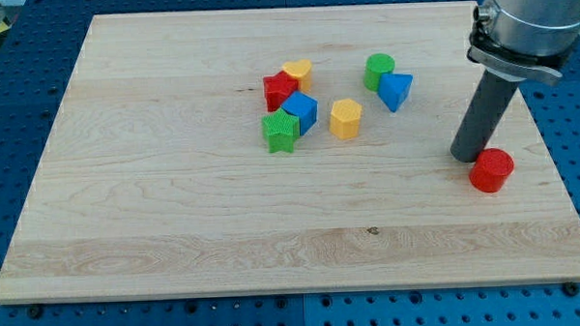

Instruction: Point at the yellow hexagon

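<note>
The yellow hexagon (346, 118) lies near the board's middle, a little toward the view's top. My tip (467, 156) rests on the board at the view's right, well to the right of the hexagon and slightly lower. It stands just left of and touching or nearly touching a red cylinder (490, 170). The rod rises from the tip toward the view's top right.
Left of the hexagon is a cluster: a blue cube (301, 111), a green star (281, 131), a red star (279, 89) and a yellow heart-like block (297, 72). A green cylinder (380, 71) and a blue triangle (396, 90) lie up and right. The wooden board (176, 215) sits on a blue pegboard.
</note>
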Motion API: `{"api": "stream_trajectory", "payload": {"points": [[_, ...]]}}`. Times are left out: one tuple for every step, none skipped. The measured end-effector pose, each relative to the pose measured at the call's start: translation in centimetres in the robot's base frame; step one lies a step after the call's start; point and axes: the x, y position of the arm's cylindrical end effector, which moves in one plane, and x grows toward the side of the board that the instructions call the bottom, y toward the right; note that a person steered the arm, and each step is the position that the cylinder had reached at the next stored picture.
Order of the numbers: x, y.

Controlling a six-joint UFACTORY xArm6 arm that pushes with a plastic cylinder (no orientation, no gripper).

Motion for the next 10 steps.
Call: {"api": "stream_trajectory", "payload": {"points": [[1.5,0.2],[2.8,0.2],[3.3,0.2],[3.4,-1.5],[2.7,-3.6],[2.4,-4.8],[2.9,-4.8],[3.2,-5.2],[2.4,-9.3],[0.0,-12.1]]}}
